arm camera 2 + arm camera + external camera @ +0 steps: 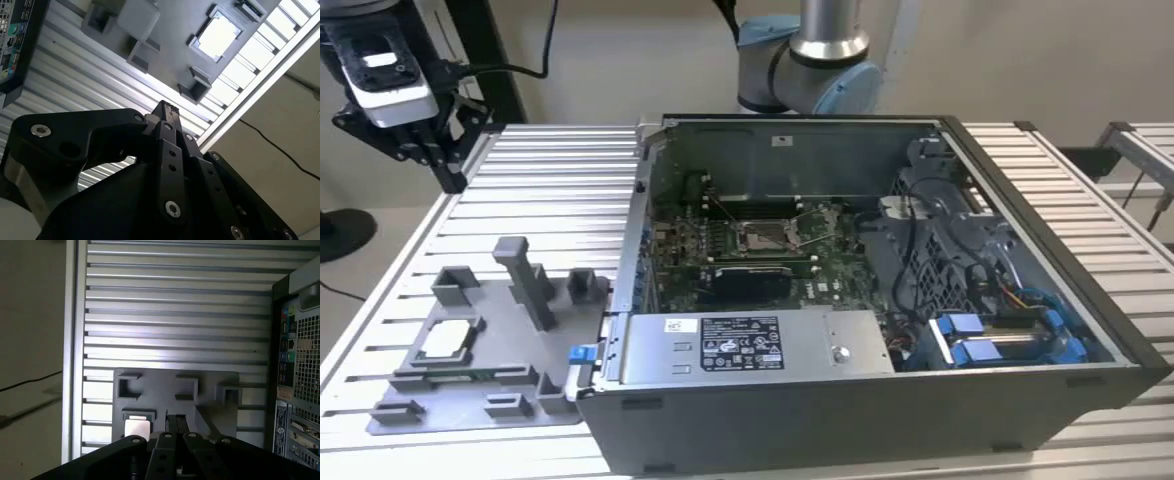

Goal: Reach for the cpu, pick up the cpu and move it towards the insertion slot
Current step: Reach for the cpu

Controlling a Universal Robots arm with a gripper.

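Note:
The cpu (443, 340), a small silvery square chip, lies in a recess of the grey fixture plate (480, 400) at the exterior view's left. It shows in both wrist views as a bright square (217, 36) (136, 427). My gripper (447, 165) hangs high above the table's far left corner, well apart from the cpu. Its black fingers (165, 107) (175, 422) are drawn together with nothing between them. The insertion slot (765, 235), a silver-framed socket, sits on the green board inside the open computer case.
The open computer case (881, 400) fills the middle and right of the slatted metal table (547, 170). Grey fixture blocks (527, 280) stand upright on the plate near the cpu. The case's rear ports (295, 370) face the plate.

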